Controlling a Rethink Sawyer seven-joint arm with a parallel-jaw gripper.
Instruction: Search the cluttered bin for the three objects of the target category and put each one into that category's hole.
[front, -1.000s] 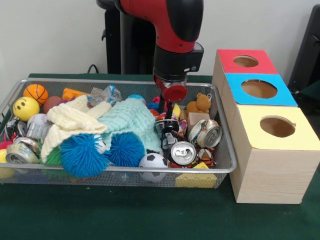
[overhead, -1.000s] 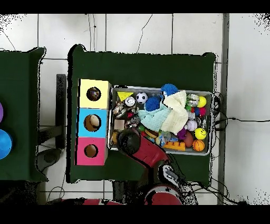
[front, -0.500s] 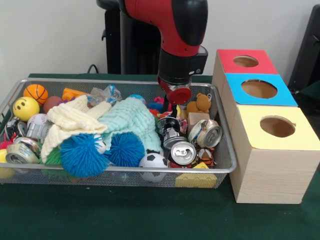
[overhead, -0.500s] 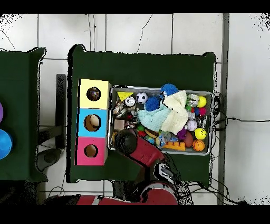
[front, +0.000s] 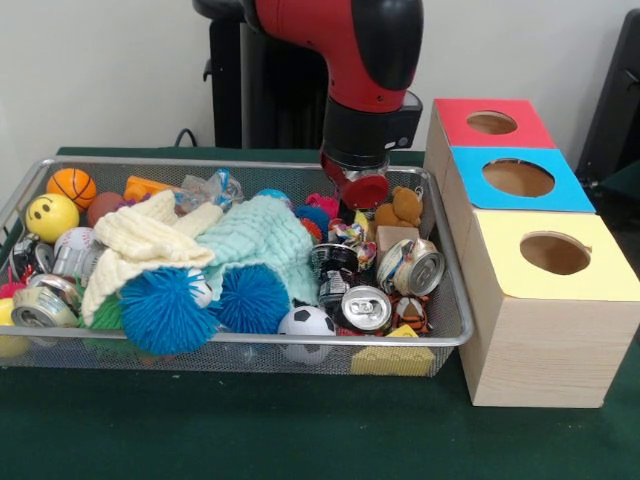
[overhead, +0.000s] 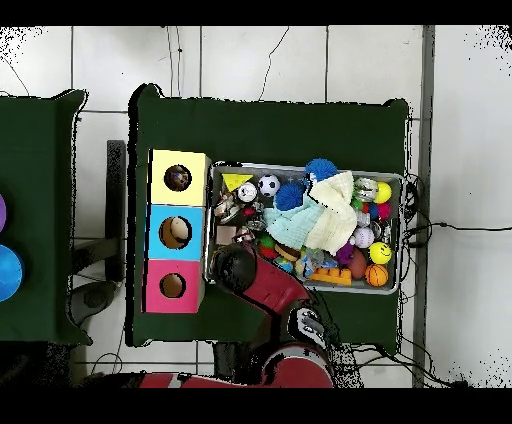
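While the overhead view hides the wrist end under the red arm (overhead: 262, 285), we get more from the front view: nearest us in the wire bin (front: 250, 345) sit a soccer ball (front: 306, 322), a silver can (front: 366, 307) w/ its top facing us, and a second can (front: 412, 266) just behind. Further back a teddy bear (front: 402, 207) sits by the gripper (front: 362, 190), whose red tip hangs over the bin's far right corner; can't tell if the claw is spread or pinched. Beside the bin, yellow box (front: 552, 262), blue box (front: 520, 178), red box (front: 492, 122), nearest to farthest, each w/ a round hole.
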